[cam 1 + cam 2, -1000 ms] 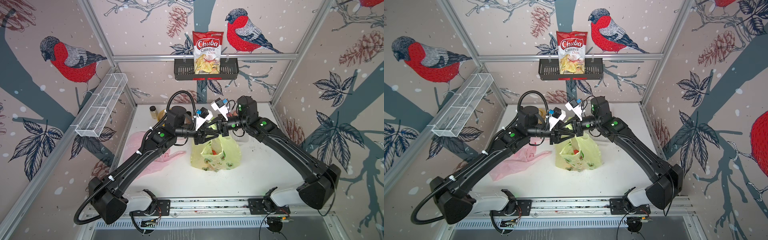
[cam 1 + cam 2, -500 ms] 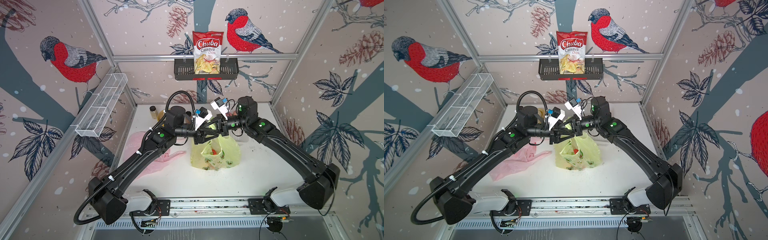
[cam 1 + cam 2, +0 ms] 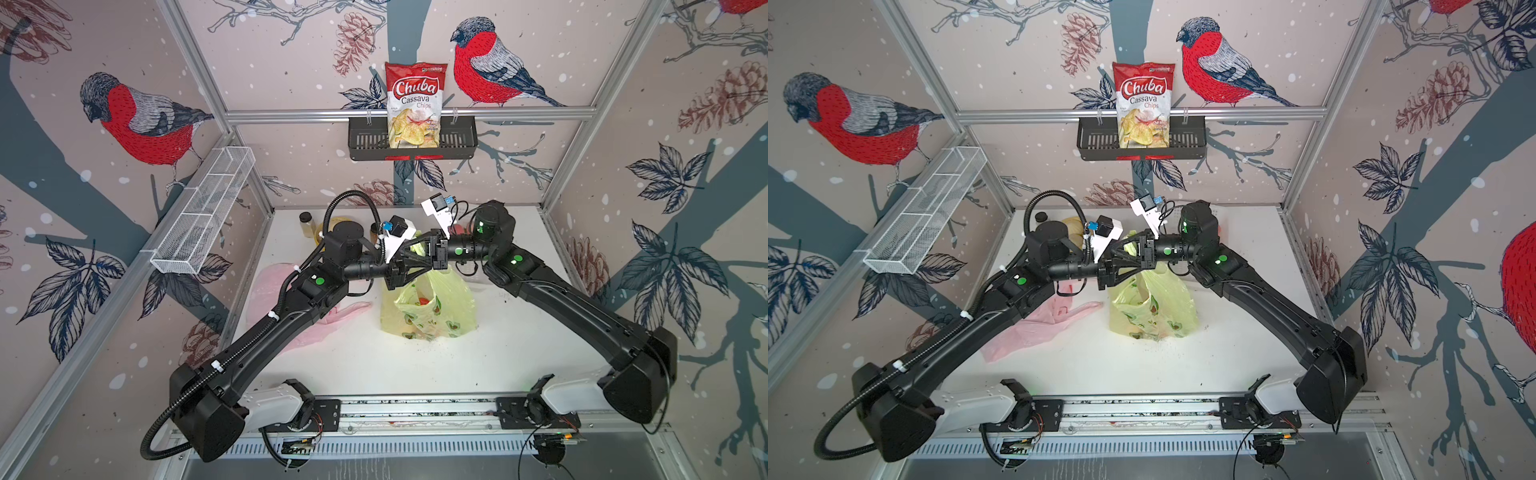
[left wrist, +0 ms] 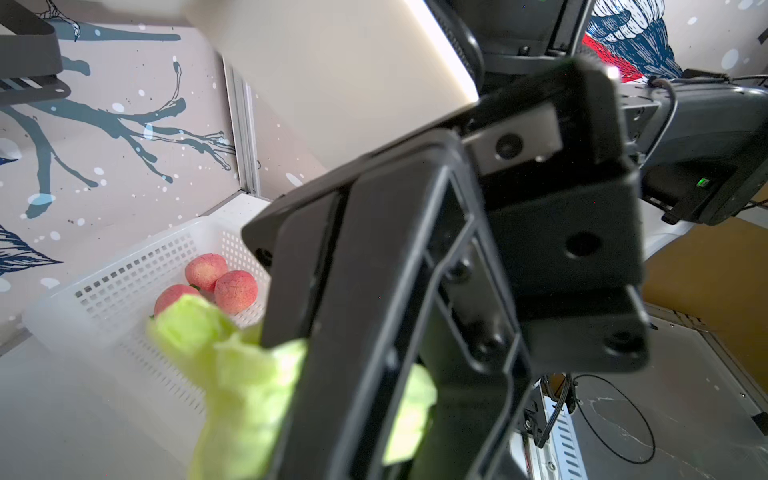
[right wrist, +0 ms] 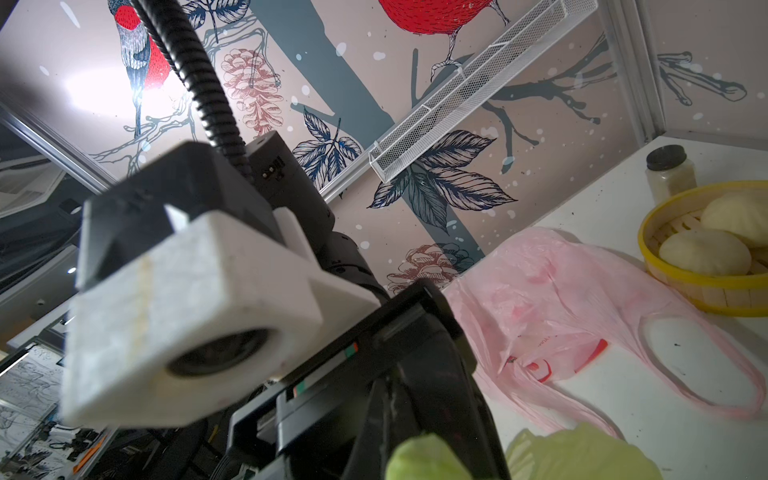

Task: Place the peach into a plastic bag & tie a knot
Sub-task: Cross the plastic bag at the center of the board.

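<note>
Above the middle of the white bench (image 3: 415, 365), both arms met over a yellow-green plastic bag (image 3: 440, 316) printed with avocado motifs. It stood upright on the bench, its long axis running from its base up to the pincers, with the gathered handles pointing upward. In a top view the peach (image 3: 423, 301) showed as a red patch inside the bag's open mouth, below the pincers.

The right pincer (image 3: 411, 262) had its two fingers pressed together on a strip of the bag's green plastic, which emerged on both sides of them in the left wrist view. The left pincer (image 3: 399, 277) lay against the right one, facing it. Green plastic sat at its tip in the right wrist view, but whether its jaws gripped it could not be told.

A pink plastic bag (image 3: 286, 316) lay flat on the bench under the left arm. More peaches (image 4: 220, 282) rested in a white perforated basket (image 4: 124, 291).

Compared with one second earlier, the plastic bag stood in the same spot and the same posture. Both pincers remained crossed above it, with a slight shift in both arms.
</note>
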Action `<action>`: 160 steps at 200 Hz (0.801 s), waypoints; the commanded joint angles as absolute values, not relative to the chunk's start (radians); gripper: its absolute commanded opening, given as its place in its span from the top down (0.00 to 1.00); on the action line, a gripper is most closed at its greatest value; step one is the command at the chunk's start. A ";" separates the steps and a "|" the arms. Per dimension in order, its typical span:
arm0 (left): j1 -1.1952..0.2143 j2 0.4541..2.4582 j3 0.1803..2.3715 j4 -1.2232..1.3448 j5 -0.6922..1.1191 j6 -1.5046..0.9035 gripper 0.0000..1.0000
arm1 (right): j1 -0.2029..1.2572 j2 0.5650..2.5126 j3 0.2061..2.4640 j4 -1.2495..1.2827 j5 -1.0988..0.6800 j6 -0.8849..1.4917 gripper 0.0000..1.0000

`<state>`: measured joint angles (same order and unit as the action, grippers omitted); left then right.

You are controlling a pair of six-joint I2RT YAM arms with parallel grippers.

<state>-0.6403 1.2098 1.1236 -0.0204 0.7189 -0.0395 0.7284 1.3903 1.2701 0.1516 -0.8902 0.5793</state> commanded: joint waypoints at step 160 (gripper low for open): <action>-0.650 1.198 1.081 0.217 0.617 -0.107 1.00 | 0.785 1.372 1.189 0.469 -0.812 0.810 1.00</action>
